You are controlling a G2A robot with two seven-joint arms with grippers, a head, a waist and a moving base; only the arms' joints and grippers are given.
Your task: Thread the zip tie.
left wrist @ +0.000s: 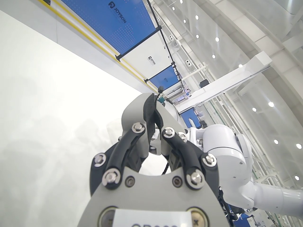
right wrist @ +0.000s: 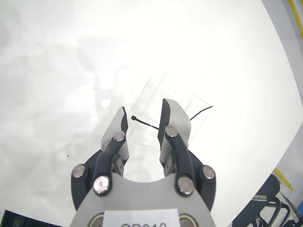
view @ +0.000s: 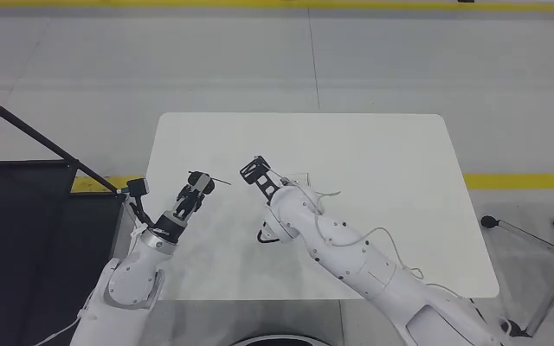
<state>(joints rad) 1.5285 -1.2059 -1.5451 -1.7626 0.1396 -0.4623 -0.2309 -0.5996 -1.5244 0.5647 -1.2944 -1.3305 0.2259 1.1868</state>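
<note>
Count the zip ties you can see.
2. One zip tie is clamped in the left gripper, its head sticking out; a second zip tie lies below the open right gripper, by a clear stand. More may be hidden.

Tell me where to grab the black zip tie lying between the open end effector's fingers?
Probably mid-strap on the zip tie, just behind its square head. It seems to lie flat, crossing the gap of the open right end effector, so the fingers as they stand would close along its length, not on its thin sides.
</note>
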